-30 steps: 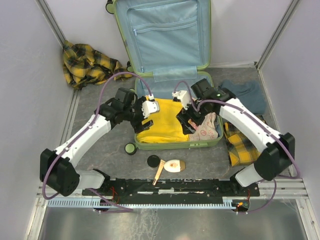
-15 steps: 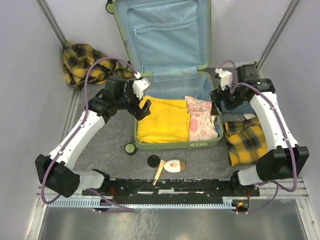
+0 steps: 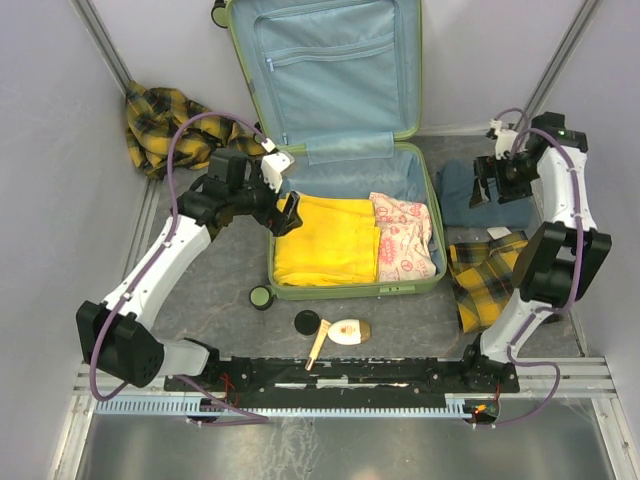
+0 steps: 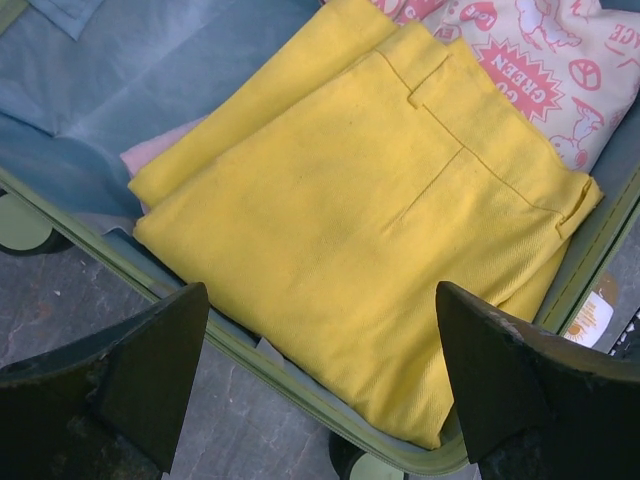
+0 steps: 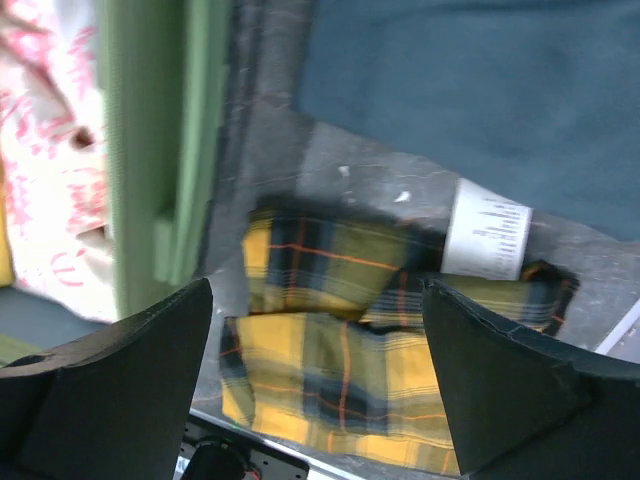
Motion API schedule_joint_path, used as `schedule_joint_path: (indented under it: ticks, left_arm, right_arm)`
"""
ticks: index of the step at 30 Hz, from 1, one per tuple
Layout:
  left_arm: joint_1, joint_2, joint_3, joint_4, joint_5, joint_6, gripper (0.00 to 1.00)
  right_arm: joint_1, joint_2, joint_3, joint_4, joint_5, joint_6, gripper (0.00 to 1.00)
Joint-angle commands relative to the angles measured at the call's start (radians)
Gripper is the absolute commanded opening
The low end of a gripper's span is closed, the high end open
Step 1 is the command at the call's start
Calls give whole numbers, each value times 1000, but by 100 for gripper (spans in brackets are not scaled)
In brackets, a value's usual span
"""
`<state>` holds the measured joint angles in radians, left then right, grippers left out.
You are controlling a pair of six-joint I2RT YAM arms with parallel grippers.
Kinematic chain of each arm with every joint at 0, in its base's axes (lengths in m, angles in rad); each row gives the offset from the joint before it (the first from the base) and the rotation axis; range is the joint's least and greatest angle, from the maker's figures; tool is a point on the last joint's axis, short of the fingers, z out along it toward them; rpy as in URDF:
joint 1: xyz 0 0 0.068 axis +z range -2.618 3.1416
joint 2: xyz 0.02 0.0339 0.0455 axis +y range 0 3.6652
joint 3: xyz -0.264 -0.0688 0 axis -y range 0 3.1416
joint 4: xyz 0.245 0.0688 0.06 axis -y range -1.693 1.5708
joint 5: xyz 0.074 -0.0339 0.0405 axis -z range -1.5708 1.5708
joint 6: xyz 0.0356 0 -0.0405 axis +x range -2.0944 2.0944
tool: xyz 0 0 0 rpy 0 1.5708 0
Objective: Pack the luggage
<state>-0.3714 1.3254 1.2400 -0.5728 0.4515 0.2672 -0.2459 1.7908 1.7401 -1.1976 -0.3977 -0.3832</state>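
Luggage (image 3: 345, 291): laid open at table centre, long axis 12–6 o'clock.
Right gripper (image 3: 485, 185): spread wide, empty, held over blue garment (image 3: 455, 190); luggage found at its 9 o'clock.
Left gripper (image 3: 290, 213): spread wide, empty, held at luggage's 9 o'clock rim.
Nearer arm: right, judged.

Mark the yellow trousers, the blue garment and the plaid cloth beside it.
yellow trousers (image 4: 380, 260), left wrist view, top fold.
blue garment (image 5: 480, 90), right wrist view, middle.
plaid cloth (image 5: 340, 380), right wrist view, yellow panel.
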Motion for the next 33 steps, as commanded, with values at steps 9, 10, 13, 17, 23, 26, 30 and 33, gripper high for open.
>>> schedule_joint_path:
  ticks: [9,10,13,17,23,26,30,33]
  left_arm:
    - [50,64,11,15,19,55,100]
    - [53,70,9,21,12,58,100]
    - [63,100,18,35,15,42,100]
    - [73,154,43,1,53,41,100]
    - [77,251,105,-74,78,79,100]
    - [80,308,163,-97,80,88,100]
    - [81,386,249,-141,87,101,99]
    - [87,441,306,-167,102,110,99]
  right_arm:
    - [-207,378,478,-72,40,77,95]
    - [-209,408,510,-64,48,91,96]
    - [-212,491,596,-44,60,120,98]
    - [-212,569,655,-14,62,143,100]
    - [-210,644,645,77,74,173,99]
    - [-208,677,648,112,75,192,99]
    - [-188,727,674,125,82,194,99]
    - [-155,761,674,139,93,188,99]
